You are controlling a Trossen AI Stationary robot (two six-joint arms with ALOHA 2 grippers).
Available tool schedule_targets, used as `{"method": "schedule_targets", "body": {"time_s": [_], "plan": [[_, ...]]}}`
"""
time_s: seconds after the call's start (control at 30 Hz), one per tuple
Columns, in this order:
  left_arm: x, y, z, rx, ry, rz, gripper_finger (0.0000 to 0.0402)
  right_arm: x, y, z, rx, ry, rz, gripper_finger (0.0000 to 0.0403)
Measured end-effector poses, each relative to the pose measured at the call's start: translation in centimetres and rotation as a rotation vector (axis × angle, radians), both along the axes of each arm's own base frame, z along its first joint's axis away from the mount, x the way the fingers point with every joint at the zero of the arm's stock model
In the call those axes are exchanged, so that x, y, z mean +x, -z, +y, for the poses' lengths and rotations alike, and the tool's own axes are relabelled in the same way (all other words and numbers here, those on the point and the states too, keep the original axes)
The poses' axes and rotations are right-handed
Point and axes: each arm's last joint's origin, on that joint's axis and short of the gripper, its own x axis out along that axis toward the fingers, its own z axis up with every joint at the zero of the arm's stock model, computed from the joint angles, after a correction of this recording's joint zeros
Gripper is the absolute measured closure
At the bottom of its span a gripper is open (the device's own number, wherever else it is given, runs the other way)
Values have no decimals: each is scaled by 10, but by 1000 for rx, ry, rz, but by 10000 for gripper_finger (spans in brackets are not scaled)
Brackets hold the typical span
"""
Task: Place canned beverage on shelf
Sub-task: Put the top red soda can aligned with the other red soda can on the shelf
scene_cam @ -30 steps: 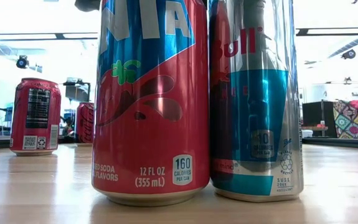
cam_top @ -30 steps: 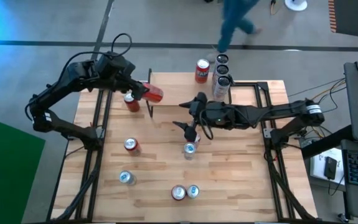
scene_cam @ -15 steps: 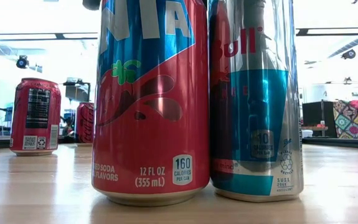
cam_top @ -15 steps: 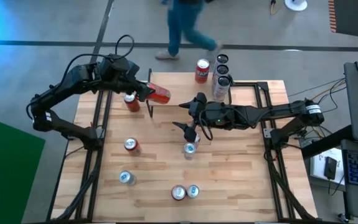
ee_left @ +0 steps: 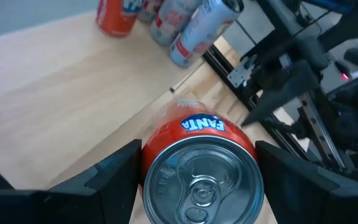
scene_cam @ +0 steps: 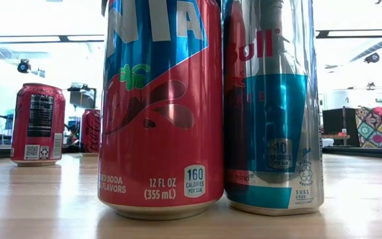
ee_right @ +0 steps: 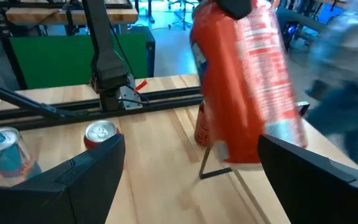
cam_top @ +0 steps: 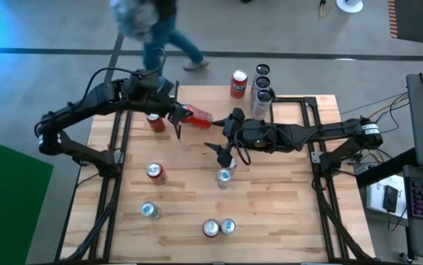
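While the left gripper [cam_top: 184,114] clamps a red Fanta soda can [cam_top: 198,115] lying sideways in the air over the far-left part of the light-wood slatted surface [cam_top: 270,206] — the small rack shelf [cam_top: 176,110] sits just below it, seen from above. Beside it stands a red cola can [cam_top: 153,121]. Right gripper [cam_top: 226,136] hovers mid-surface, fingers spread wide, holding nothing — a silver can [cam_top: 224,177] stands near it.

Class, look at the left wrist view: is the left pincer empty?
No. The left pincer is shut on a red Fanta can, whose silver top sits between the two dark fingers.
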Motion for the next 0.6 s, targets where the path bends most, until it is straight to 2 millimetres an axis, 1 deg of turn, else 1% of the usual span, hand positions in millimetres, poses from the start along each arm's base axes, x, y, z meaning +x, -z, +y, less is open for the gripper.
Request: {"method": "schedule_targets", "body": {"time_s": [0.2, 0.4, 0.6], "plan": [[13, 7, -6, -11, 35, 23, 132, -2, 3, -2, -54, 56, 41, 48], [27, 11, -13, -23, 62, 8, 132, -2, 5, -2, -40, 59, 63, 48], [36, 12, -17, -29, 72, -22, 132, -5, 10, -2, -2, 76, 104, 48]]}}
